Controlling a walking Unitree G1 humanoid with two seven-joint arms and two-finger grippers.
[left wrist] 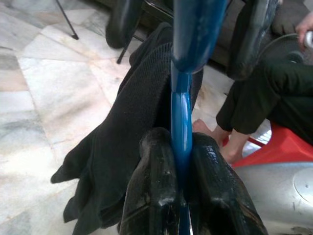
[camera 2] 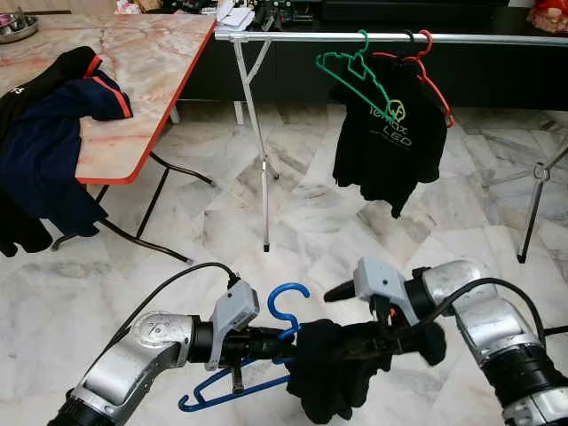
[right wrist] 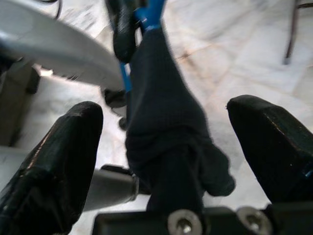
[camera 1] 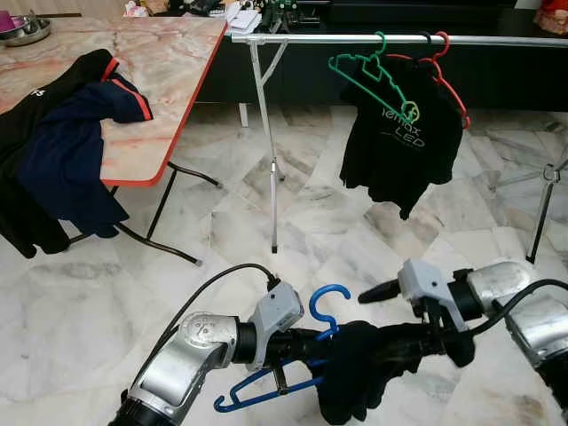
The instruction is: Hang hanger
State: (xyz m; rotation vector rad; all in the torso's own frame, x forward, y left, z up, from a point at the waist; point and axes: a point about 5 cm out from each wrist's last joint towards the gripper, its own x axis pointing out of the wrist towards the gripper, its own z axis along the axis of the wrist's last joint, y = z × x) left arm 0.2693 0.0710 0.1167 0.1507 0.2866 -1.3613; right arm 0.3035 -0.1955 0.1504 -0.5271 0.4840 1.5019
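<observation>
Closest to the head camera, the left gripper [left wrist: 181, 191] is clenched on the blue hanger [camera 1: 327, 311], its two black fingers [left wrist: 151, 196] pressed against either side of the hanger's stem just below the hook. A black garment [camera 1: 355, 373] is draped over that hanger and hangs down in a bunch between the two arms, above the marble floor [camera 1: 355, 231]. The right gripper [right wrist: 166, 147] is spread wide, released, with the bunched garment lying between its fingers [right wrist: 54, 161] but not pinched by them. In the left wrist view a person's leg in dark trousers [left wrist: 264, 98] and a bare foot show beside a red stool [left wrist: 283, 147].

Further off, a clothes rail [camera 1: 355, 39] spans the room on thin metal legs. A green hanger [camera 1: 373, 80] hangs empty on it, tilted, just beside a black hanger [camera 1: 448, 80] carrying a black printed T-shirt [camera 1: 404, 142]. To the left stands a folding counter [camera 1: 169, 80] with a marble-pattern top and red edge; dark clothes [camera 1: 62, 151] lie heaped over its near corner and trail off the edge. Metal bowls [camera 1: 25, 28] sit at its far end.
</observation>
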